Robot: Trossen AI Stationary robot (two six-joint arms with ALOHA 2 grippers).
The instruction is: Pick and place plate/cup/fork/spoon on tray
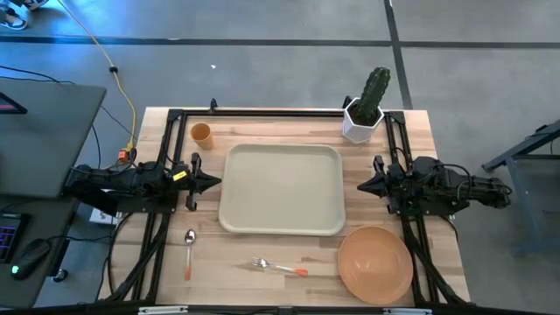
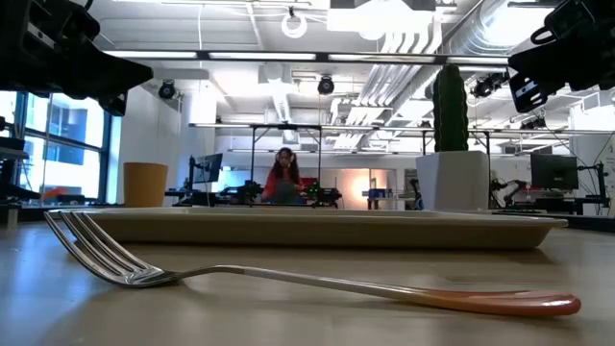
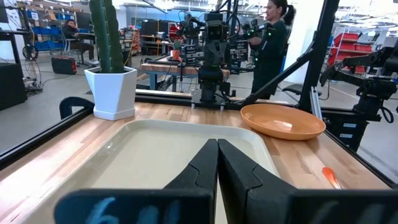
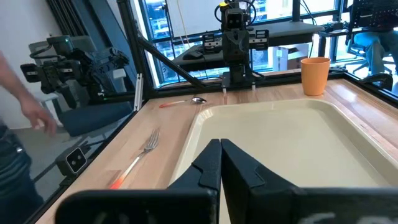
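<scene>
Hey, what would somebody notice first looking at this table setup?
The big beige tray lies bare at the table's middle, flanked by the shut left gripper and right gripper. The wide orange plate sits by the tray's near-right corner, and a tall green cactus stands in a white pot beyond it.

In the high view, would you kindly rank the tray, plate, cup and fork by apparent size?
1. tray
2. plate
3. fork, longer than the cup but slim
4. cup
</scene>
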